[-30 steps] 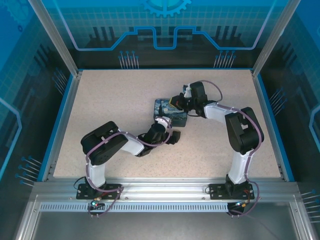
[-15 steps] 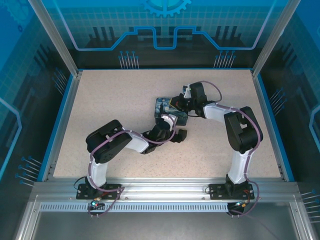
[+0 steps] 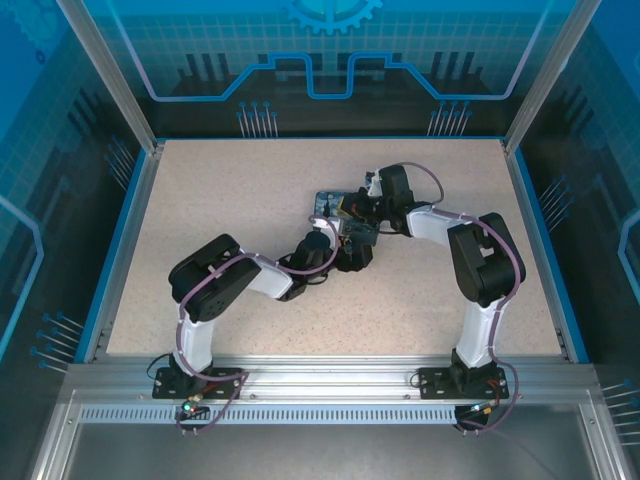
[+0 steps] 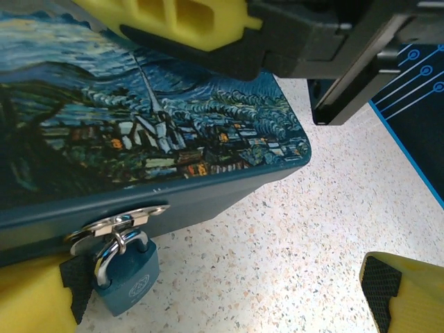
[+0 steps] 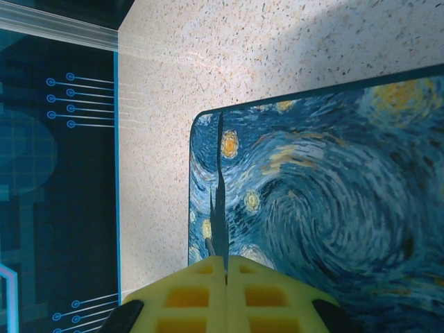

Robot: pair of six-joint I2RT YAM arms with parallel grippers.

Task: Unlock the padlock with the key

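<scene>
Left fingers (image 4: 409,298) spread apart, right fingers (image 5: 184,298) pressed together; small teal padlock (image 4: 128,286), silver shackle (image 4: 104,260), hangs from box (image 4: 208,139) hasp (image 4: 121,222).

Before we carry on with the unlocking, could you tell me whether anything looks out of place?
Nothing stands out. The padlock hangs with its shackle shut through the hasp on the painted box, which sits flat and looks undamaged on the table.

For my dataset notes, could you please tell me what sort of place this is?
Probably a robotics lab work cell: a speckled tabletop fenced by aluminium posts and blue circuit-print panels, with left arm and right arm bolted at its near edge.
</scene>
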